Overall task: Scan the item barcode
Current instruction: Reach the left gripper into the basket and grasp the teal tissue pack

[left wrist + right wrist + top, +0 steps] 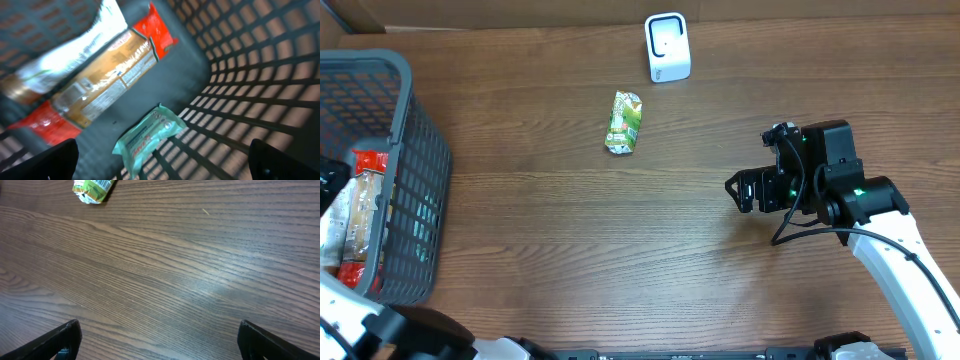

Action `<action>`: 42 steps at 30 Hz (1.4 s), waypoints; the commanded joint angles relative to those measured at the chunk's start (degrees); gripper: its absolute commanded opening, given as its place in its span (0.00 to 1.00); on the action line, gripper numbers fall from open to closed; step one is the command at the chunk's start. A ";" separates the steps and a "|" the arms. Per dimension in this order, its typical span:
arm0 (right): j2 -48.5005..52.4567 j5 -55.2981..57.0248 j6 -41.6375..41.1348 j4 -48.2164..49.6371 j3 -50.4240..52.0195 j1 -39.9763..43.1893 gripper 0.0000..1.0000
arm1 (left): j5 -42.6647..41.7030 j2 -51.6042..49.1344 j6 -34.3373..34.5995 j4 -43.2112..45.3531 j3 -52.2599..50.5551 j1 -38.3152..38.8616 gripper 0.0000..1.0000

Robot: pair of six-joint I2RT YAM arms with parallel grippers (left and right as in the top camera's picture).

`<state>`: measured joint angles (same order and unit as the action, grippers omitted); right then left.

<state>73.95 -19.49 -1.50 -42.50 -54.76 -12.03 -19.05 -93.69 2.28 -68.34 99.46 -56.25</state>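
Note:
A white barcode scanner (667, 47) stands at the back of the table. In front of it lies a green snack packet (623, 122), which also shows at the top left of the right wrist view (92, 189). My right gripper (745, 190) hovers open over bare wood to the right of that packet, nothing between its fingers (60, 342). My left gripper (162, 167) is open inside the grey basket (420, 150), just above a teal packet (150, 135). A long red and tan packet (100, 85) and a white one (70, 50) lie beside the teal packet.
The basket fills the table's left side, and its mesh walls (250, 75) close in around my left gripper. A cardboard box edge (360, 15) sits at the back left. Wood tabletop (620, 250) lies between the basket and my right arm.

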 commanded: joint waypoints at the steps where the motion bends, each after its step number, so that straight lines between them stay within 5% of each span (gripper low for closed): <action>1: 0.02 -0.11 0.07 0.35 -1.55 0.15 1.00 | -0.33 -5.16 -5.62 2.05 -5.03 1.09 1.00; 13: 0.02 -0.09 0.07 0.35 -1.55 0.15 1.00 | -7.15 -16.87 -20.57 2.84 -5.77 4.42 1.00; 29: 0.02 -0.11 0.07 0.35 -1.55 0.15 1.00 | 7.52 -24.70 -17.42 3.96 -5.79 10.93 0.92; 42: 0.02 -0.11 0.07 0.35 -1.55 0.15 1.00 | 14.80 -28.46 -12.41 3.91 -5.90 11.56 0.72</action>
<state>73.95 -19.51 -1.48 -42.50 -54.76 -12.01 -8.21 -120.05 -13.34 -64.03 93.49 -45.34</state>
